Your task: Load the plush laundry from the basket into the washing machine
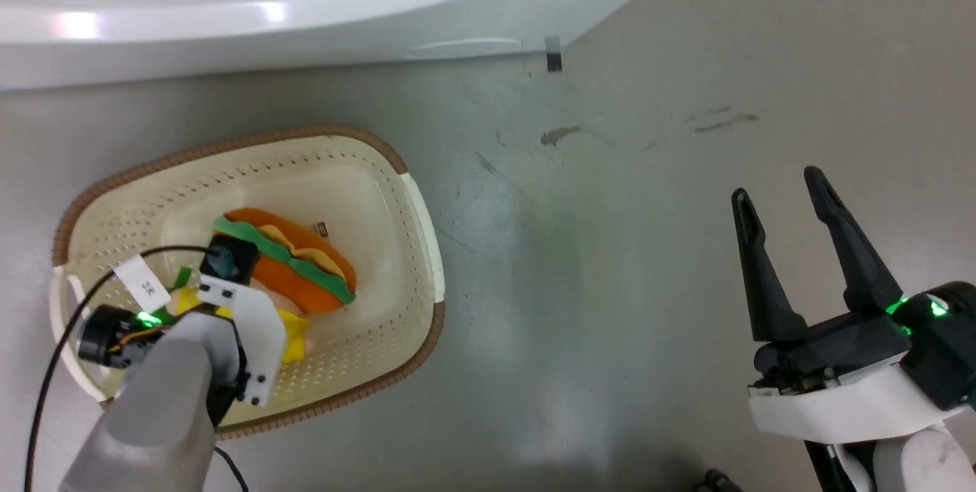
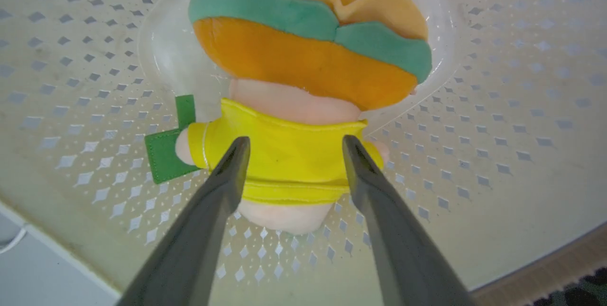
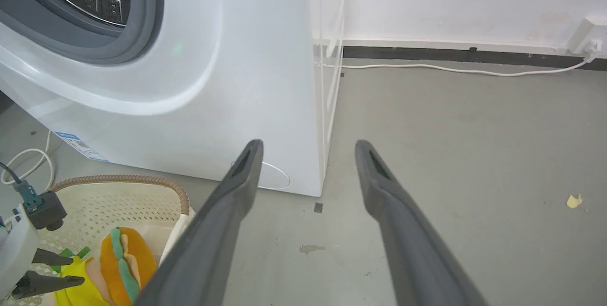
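Both spread, empty: left fingers [image 2: 213,201] flank plush laundry [image 2: 289,163] in basket [image 2: 498,106]; right fingers [image 1: 762,271] aside.

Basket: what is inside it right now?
The plush laundry lies inside the basket, the open left tool astride its yellow cloth. The left arm covers the basket's near-left corner.

Bright even light, glare on the washing machine [image 1: 305,27], soft shadows, wrist views bowed at edges
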